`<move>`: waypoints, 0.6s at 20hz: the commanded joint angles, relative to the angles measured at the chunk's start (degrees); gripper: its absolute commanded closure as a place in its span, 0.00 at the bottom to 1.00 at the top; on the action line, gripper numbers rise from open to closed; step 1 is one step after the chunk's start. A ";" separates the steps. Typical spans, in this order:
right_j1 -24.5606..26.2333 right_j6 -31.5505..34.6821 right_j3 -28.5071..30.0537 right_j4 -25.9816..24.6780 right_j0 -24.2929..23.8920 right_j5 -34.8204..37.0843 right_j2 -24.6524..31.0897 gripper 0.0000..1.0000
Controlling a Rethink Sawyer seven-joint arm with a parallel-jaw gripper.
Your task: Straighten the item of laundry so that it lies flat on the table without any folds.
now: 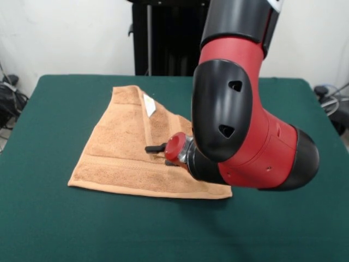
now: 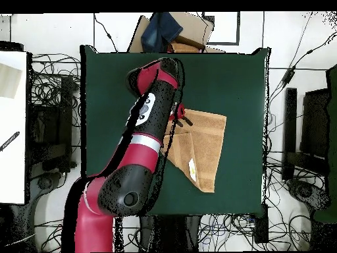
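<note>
Claw [image 1: 155,148] state indeterminate; it sits mid-frame over my tan terry towel [image 1: 125,155], white tag [image 1: 149,105] unreadable.

No words, numbers, brands or signs can be read in either view. The small white tag [image 1: 149,105] on the towel [image 1: 120,153] shows no legible print, and the red and black arm [image 1: 245,109] carries no readable marking.
</note>
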 commanded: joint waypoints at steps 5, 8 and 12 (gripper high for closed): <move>1.11 1.32 0.74 -0.93 0.10 2.51 3.97 0.00; 0.94 1.66 1.90 -0.91 0.33 1.72 4.58 0.00; 1.02 2.15 2.27 -0.65 0.48 1.53 4.96 0.00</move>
